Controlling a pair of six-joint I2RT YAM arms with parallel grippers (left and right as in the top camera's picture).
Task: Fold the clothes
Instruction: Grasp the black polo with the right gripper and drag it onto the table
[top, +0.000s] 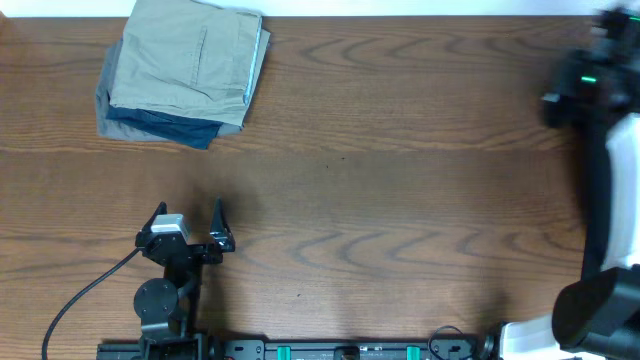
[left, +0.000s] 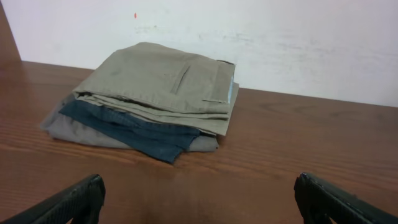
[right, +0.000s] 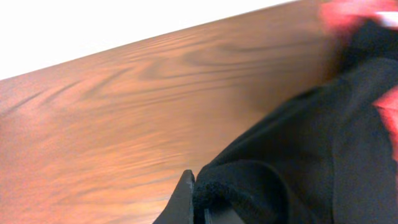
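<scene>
The black shirt (right: 298, 155) fills the lower right of the right wrist view, its soft folded edge bunched against my right gripper (right: 205, 200). That gripper is shut on the shirt, and both dark fingers show. In the overhead view the right arm (top: 585, 85) is a blur at the table's far right edge, and the shirt cannot be made out there. My left gripper (top: 190, 212) is open and empty, well above the table at the front left; its two finger tips frame bare wood in the left wrist view (left: 199, 196).
A folded stack of khaki and blue-grey garments (top: 185, 70) lies at the back left, also in the left wrist view (left: 149, 99). Bits of a red garment (right: 348, 12) show beside the black shirt. The wooden table (top: 380, 180) spans the view.
</scene>
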